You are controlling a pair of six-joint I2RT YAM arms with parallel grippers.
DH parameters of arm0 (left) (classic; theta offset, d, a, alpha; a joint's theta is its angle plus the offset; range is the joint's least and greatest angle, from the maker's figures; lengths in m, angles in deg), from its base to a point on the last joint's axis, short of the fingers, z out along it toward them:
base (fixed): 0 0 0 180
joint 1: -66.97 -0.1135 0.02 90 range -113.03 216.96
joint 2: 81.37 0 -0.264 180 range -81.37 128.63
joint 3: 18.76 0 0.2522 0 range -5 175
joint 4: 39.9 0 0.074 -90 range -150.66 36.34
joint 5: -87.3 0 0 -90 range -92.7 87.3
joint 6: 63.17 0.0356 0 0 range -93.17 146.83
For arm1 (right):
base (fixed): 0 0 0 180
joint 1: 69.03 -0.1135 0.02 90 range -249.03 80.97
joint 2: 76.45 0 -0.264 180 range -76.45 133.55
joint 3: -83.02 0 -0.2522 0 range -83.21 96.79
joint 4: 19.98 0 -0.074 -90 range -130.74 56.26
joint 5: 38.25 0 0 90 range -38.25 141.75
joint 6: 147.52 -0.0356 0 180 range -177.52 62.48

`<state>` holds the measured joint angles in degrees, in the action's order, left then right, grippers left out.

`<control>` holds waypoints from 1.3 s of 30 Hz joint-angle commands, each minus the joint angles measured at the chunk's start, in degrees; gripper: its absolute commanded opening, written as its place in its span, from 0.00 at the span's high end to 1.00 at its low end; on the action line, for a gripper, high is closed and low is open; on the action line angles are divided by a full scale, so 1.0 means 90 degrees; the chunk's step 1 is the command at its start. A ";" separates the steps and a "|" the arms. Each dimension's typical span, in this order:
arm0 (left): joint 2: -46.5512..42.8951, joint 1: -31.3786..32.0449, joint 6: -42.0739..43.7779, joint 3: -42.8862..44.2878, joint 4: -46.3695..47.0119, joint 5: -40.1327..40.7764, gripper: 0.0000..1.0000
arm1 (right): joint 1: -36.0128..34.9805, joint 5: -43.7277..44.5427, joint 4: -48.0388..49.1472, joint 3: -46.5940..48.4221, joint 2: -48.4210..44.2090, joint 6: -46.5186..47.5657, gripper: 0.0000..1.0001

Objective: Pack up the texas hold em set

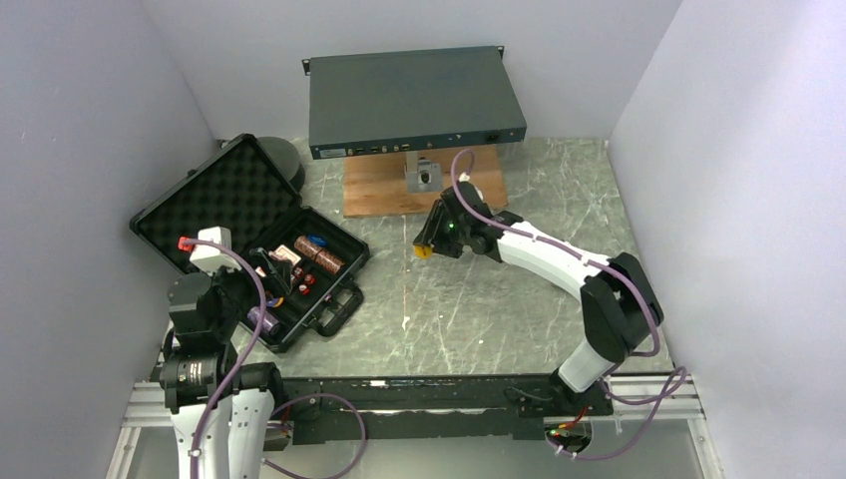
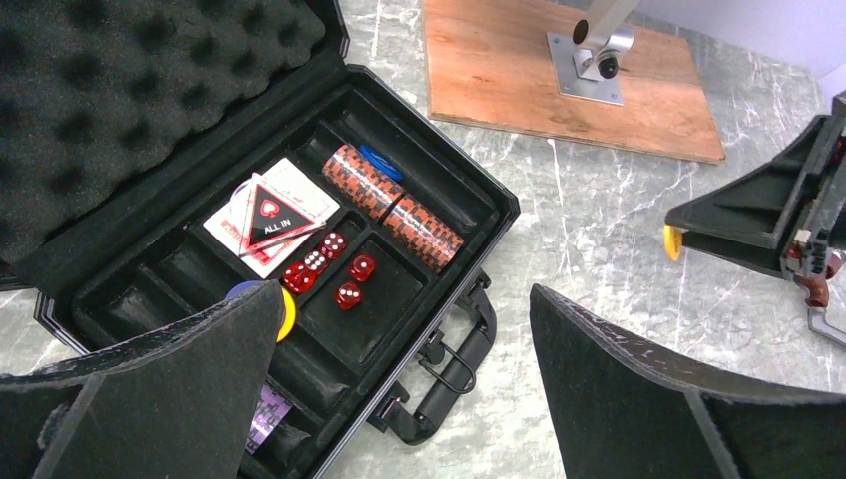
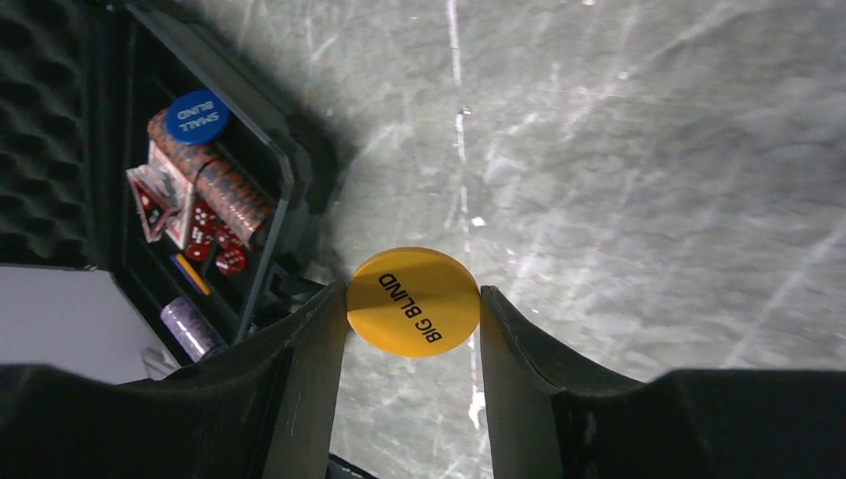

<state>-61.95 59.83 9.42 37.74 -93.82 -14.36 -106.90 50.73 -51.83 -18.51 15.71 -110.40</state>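
**Left claw wide open over the case, right claw pinching a yellow disc**

The left claw (image 2: 407, 297) hangs over the near end of the black case (image 1: 224, 200). It is wide open and holds nothing. The case lies open on the left of the table (image 1: 479, 299), with its foam lid tipped back. Inside are a red card deck (image 2: 269, 215), small red dice (image 2: 348, 295), brown chip rolls (image 2: 394, 200), a blue disc (image 2: 380, 160) and a purple roll (image 3: 188, 327). Further right, above the table and well apart from the case, the right claw (image 3: 414, 299) is half closed. It pinches a yellow disc (image 3: 414, 319) by its edges.
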 commanded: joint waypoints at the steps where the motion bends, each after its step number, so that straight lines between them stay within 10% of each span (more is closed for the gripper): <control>1: -0.0074 0.0031 0.0056 0.0046 0.0156 0.0085 0.00 | -0.0218 -0.0170 0.0555 0.0586 0.0290 -0.0340 0.65; 39: -0.0097 0.0129 0.0059 0.0056 0.0136 0.0161 0.00 | -0.0742 -0.1359 0.1980 0.2208 0.2548 -0.1701 0.67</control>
<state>-62.15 60.75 9.42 37.74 -93.82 -13.37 -113.04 40.00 -36.62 -2.29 37.32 -124.24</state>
